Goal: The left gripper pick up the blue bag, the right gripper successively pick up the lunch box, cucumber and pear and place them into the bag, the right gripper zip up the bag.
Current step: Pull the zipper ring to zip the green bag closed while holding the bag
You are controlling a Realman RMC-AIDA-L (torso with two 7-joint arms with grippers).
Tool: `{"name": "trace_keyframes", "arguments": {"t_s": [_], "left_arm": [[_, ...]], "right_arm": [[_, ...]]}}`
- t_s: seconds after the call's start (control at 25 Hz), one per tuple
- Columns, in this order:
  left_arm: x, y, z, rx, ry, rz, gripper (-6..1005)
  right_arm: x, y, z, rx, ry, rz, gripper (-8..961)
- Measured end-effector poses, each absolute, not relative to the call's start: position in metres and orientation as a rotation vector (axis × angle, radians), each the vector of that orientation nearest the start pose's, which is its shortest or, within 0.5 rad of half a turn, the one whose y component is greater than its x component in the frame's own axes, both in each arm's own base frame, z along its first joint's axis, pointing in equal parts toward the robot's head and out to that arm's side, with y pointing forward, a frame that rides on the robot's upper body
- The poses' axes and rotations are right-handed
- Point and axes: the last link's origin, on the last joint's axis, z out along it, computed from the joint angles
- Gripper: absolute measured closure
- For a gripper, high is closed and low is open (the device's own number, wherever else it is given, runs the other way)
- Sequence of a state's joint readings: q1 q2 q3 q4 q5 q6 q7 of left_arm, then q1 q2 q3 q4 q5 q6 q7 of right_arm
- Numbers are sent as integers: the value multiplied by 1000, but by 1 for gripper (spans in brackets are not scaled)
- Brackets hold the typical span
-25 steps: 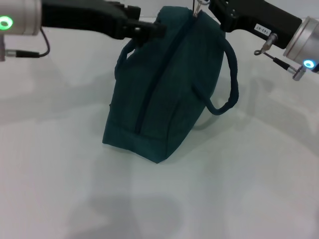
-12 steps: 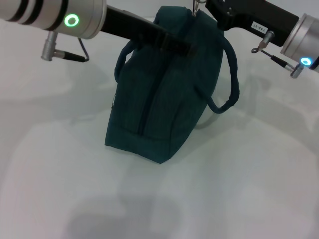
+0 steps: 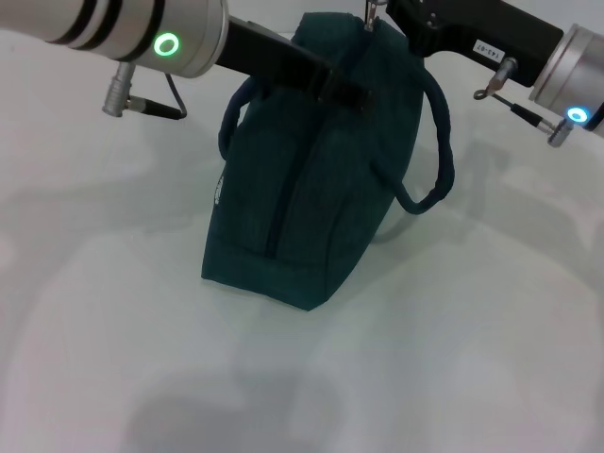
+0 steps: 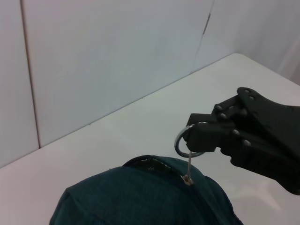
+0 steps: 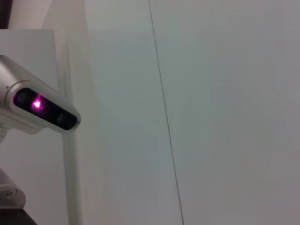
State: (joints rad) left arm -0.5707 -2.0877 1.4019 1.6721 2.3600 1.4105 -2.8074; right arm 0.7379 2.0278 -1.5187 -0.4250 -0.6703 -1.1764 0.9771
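**Teal bag zipped; left arm swings in over it**

Teal fabric fills the centre of the head view: the blue bag (image 3: 311, 179) stands on the white table (image 3: 453, 359), zipper closed. The right gripper (image 4: 199, 137), upper right, is pinched on the ring zipper pull (image 4: 185, 140). Within the last second the left gripper (image 3: 344, 92) has reached from upper left across the bag's top; whether its prongs are spread is unclear. Zipping looks finished. Pale wall panels stand behind.

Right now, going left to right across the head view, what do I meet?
Left arm's lit green ring → near loop handle → blue bag → far loop handle → right arm's white label → right arm's silver wrist.
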Motion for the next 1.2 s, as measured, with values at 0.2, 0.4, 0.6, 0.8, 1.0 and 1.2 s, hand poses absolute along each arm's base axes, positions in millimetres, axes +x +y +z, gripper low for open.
{"name": "trace_keyframes", "arguments": {"t_s": [0.2,0.4,0.6,0.8,1.0,1.2], "left_arm": [[-81,354,23,-2565,-842,-130,212],[-80,356,23,-2566,-806,-143,394],[-80,358,23,-2566,-779,-142,563],[-80,358,23,-2572,-756,-145,792],[-79,358,23,-2576,-742,-142,875],[-75,355,24,-2603,-712,-154,919]], "right_arm": [[139,407,-25,-2358,314,1217,945],[140,407,-25,-2358,319,1214,945],[140,407,-25,-2358,319,1214,944],[140,407,-25,-2355,322,1214,944],[141,408,-24,-2349,327,1218,944],[146,411,-22,-2317,360,1205,945]]}}
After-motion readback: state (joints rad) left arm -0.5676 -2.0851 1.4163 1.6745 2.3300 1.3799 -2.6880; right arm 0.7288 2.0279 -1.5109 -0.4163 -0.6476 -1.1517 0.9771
